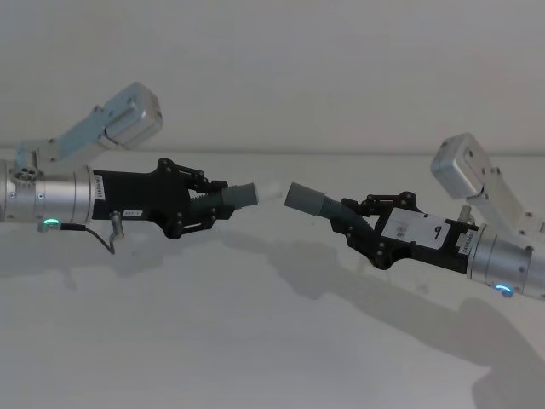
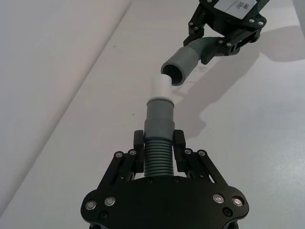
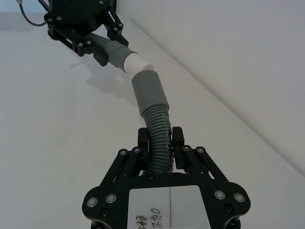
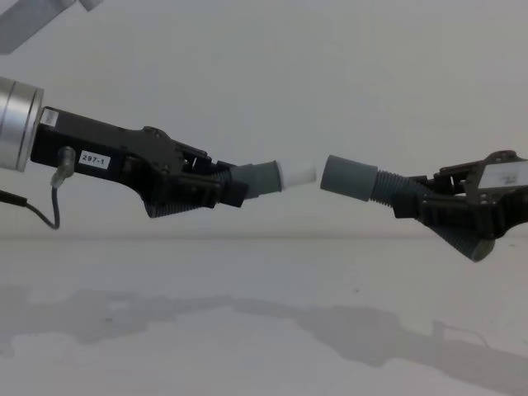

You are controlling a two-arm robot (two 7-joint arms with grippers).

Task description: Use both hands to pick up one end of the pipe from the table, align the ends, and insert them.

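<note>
Up in the air over the white desk [image 1: 255, 349], on the left side: the left end effector [image 4: 224, 186], clamped tight on the ribbed part of a grey pipe piece [image 4: 257, 178]. Sticking out in front, its smooth end with a small white tip [image 4: 299, 175], pointing toward the right. On the right side, also up off the desk: the right end effector [image 4: 419, 198], squeezed shut on the ribbed part of the other pipe piece [image 4: 388, 186], with its wide open socket [image 4: 348, 178] pointing back to the left. Tip and socket very near, almost nose to nose (just a thin gap between them, not touching). From the left wrist view, not quite in one line: socket a bit off to one side of the tip and tilted. Not pushed together yet.
</note>
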